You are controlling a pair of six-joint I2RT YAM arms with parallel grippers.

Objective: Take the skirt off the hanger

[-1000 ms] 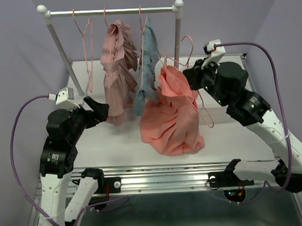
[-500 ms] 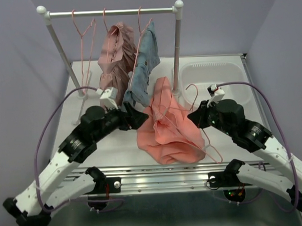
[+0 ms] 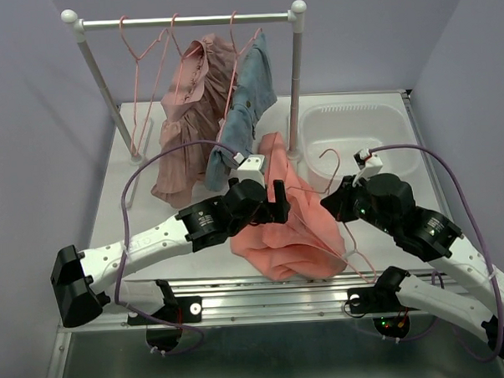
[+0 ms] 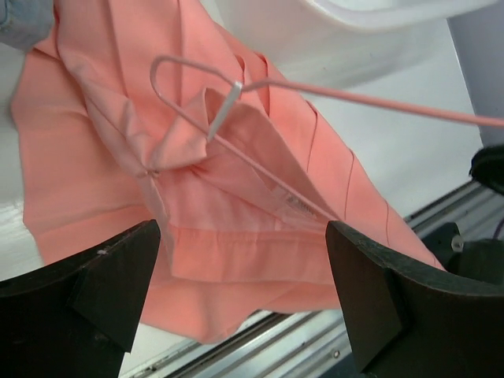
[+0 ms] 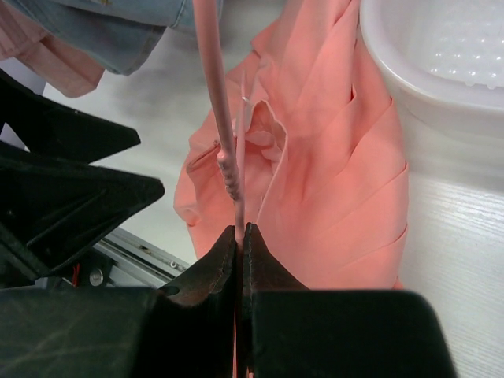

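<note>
So from up top, the skirt [image 3: 289, 231] here is the coral pleated one. It's slumped in a heap on the bench [image 3: 132, 211] right at the near edge, about the middle, with its far end poking up next to the near-left corner of the white tub [image 3: 349, 108]. The mauve ruffled garment [image 3: 183, 150] and the blue-grey garment [image 3: 250, 101] hang off the rail [image 3: 186, 19] at the far edge, nobody's touching those. The left gripper [image 3: 278, 196] hovers over the skirt's left side and the right gripper [image 3: 332, 204] sits at its right side. The left wrist cam shows that gripper's fingers [image 4: 118, 276] spread wide with nothing between them, skirt straight below. You can see the hanger [image 4: 394, 103] running across, and its little clip [image 4: 224, 110] joining the two wires above a bunched bit of the waistband, which has a label on it. The right wrist cam shows those fingers [image 5: 213, 272] squeezed together on the hanger wire, holding it up off the cloth. My guess is this thing is thin, light and totally floppy, so grab a pleat and you'll just drag a fold. The waistband looks doubled and firmer, so I'd pinch there, just beside the clip, and pull away from the wire. The wire looks springy too, so it could twist in that grip.
</note>
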